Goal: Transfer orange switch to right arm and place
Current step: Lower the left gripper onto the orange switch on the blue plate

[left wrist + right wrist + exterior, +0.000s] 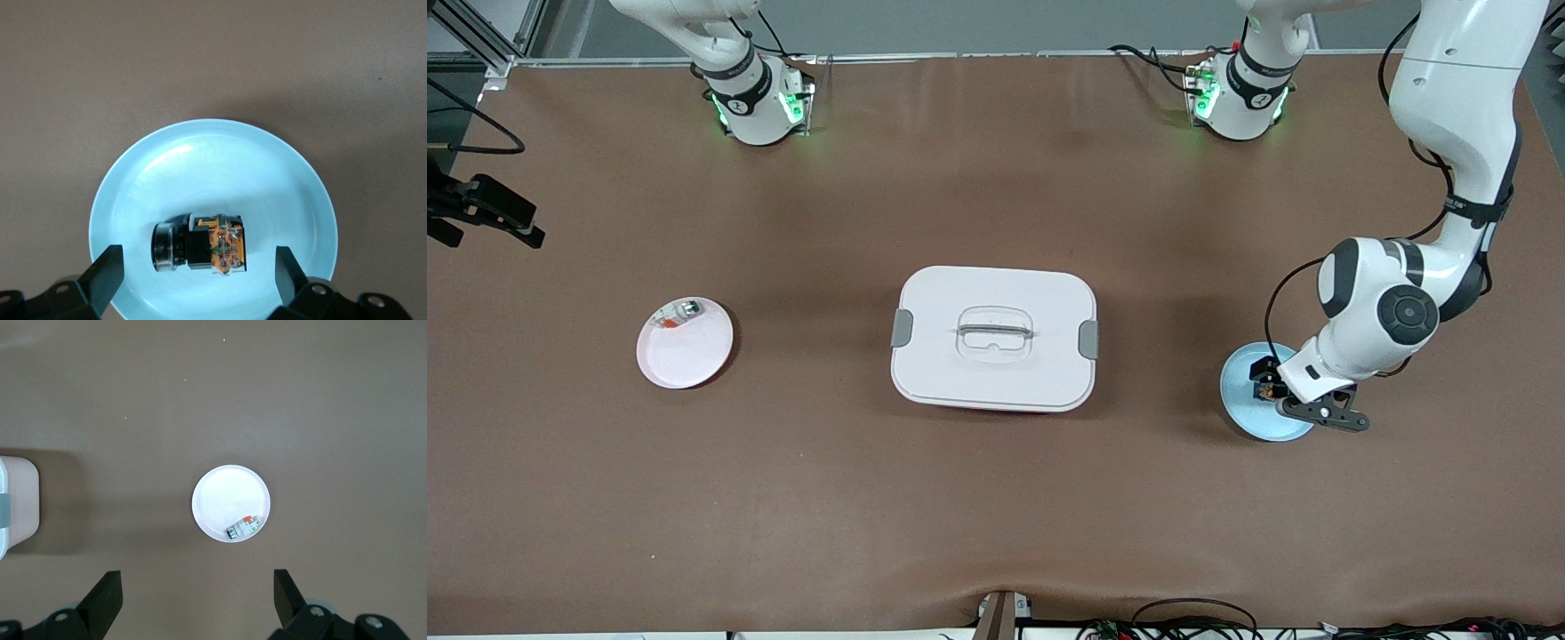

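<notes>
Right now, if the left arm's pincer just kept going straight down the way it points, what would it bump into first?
Probably the orange switch lying on the blue plate: the open left pincer hangs right over it, one finger each side.

The blue plate (1240,391) is partly hidden by the left gripper (1303,404). The white box (17,507) is cut off in the right wrist view.

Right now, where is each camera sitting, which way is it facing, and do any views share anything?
Front view: high across the table, facing both arm bases; shows the left gripper low over the blue plate.
Left wrist view: looks down between open fingers at the orange switch on that plate.
Right wrist view: high up, looks down past open fingers at the white plate.
Both wrist views' plates also appear in the front view.
</notes>
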Robot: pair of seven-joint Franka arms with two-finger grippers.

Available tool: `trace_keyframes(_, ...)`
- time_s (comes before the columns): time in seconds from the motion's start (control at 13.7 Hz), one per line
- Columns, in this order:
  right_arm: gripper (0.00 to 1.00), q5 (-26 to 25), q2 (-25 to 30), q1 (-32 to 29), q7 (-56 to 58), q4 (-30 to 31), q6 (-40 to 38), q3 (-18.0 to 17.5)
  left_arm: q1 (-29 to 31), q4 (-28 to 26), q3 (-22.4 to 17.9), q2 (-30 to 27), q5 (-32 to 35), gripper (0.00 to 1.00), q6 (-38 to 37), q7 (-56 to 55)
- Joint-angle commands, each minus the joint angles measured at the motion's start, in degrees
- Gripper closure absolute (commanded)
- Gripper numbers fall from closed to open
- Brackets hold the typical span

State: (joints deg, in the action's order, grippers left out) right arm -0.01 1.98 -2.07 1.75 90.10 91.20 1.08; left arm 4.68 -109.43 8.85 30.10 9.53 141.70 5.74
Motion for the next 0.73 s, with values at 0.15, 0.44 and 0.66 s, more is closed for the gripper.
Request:
trace_keyframes(0.15, 0.0, -1.04, -0.75, -0.31, -0.69, -1.51, -0.93, -0.46, 0.42, -1.3, 0.11, 0.92, 3.3, 0.0, 3.14, 0.76)
trace_keyframes(0.44, 0.0, -1.04, -0.75, -0.22, -0.69, -1.51, -0.93, -0.46, 0.59, -1.66, 0.11, 2.59, 3.3, 0.0, 5.69, 0.76)
trace_keyframes(0.66, 0.0, -1.04, -0.75, -0.22, -0.69, -1.51, -0.93, -0.46, 0.59, -1.66, 0.02, 2.94, 3.74, 0.02, 5.87, 0.76)
